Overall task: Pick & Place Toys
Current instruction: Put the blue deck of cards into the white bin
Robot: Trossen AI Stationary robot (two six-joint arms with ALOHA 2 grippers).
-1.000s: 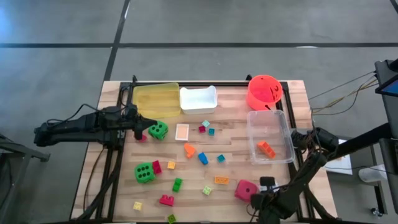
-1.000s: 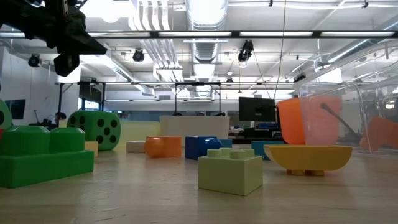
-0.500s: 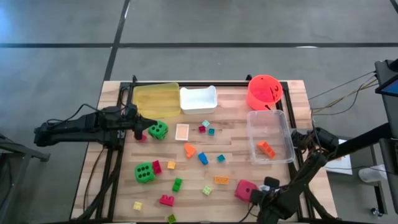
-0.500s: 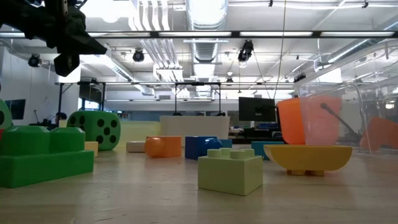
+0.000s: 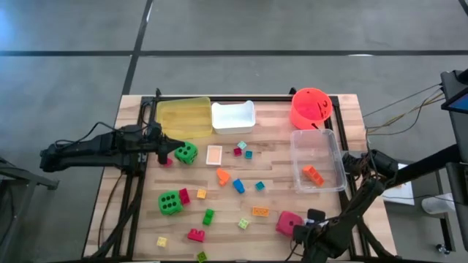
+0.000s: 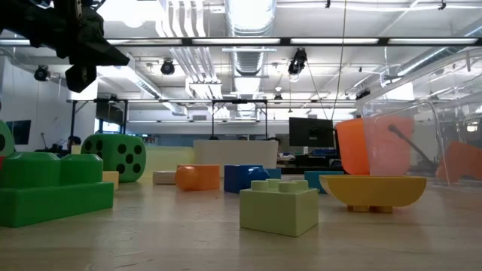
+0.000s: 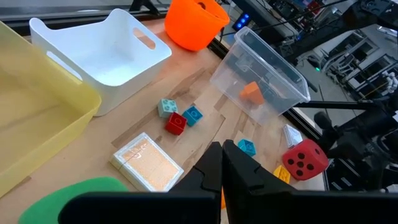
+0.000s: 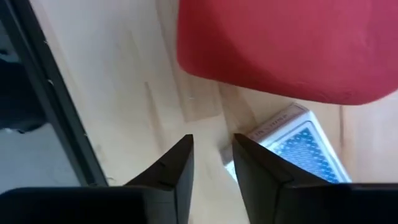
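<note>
Small bricks lie scattered over the wooden table, among them a blue brick [image 5: 238,186] and a green brick [image 5: 208,215]. Two green dice [image 5: 186,153] [image 5: 170,202] and a pink-red die [image 5: 289,223] rest on it too. My right gripper [image 8: 211,152] points down near the table's near right, open by a narrow gap, right beside the pink-red die [image 8: 286,43]. A corner of a blue card box [image 8: 298,146] lies below the gap. My left gripper [image 7: 221,158] hangs shut above the table, next to the far green die.
At the far edge stand a yellow tray [image 5: 184,117], a white tray [image 5: 233,117] and an orange bucket [image 5: 311,107]. A clear tray [image 5: 317,146] on the right holds an orange brick [image 5: 313,175]. An orange card [image 5: 214,155] lies mid-table. A black frame rail [image 8: 56,93] runs beside my right gripper.
My right gripper has rolled a little about the line it points along, staying in place beside the pink-red die. Nothing on the table has moved.
</note>
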